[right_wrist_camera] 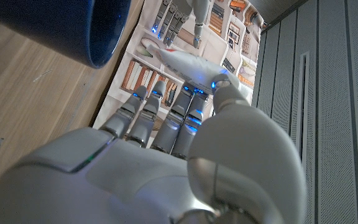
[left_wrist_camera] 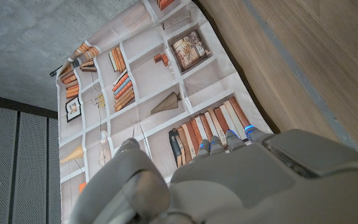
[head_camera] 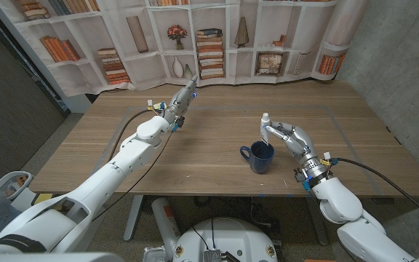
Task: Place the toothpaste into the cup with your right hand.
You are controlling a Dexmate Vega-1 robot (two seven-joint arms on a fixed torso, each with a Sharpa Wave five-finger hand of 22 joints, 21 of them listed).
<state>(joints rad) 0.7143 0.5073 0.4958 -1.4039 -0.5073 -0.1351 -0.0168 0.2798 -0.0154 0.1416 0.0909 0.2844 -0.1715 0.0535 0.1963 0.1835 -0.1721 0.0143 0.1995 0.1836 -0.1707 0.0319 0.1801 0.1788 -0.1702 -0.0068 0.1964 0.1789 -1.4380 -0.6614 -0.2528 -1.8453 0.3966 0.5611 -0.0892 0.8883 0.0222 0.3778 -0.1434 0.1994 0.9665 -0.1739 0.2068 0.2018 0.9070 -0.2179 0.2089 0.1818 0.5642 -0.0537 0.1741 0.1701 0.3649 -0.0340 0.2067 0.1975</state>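
Head view: right hand sits at about 3 o'clock of the table centre, fingers wrapped around a white plastic toothpaste tube, cap end up, tube roughly upright. The tube is held in the air right over the dark blue ceramic cup with a handle; the lower end looks to be at the cup's mouth, can't tell if it's inside. Cup stands upright on the wooden table, handle pointing toward 9 o'clock, just at 7 o'clock of the right hand. Left hand is at 11 o'clock of the cup, well apart, near the table's far edge, fingers stretched straight and together toward the far side, holding nothing. Behind the table hangs a printed bookshelf backdrop cloth. Right wrist view: right hand fingers curled on the white tube, blue cup rim close beside it, left hand's fingers seen beyond. Left wrist view: left hand back, fingers extended with nothing in them, backdrop cloth and table surface beyond.
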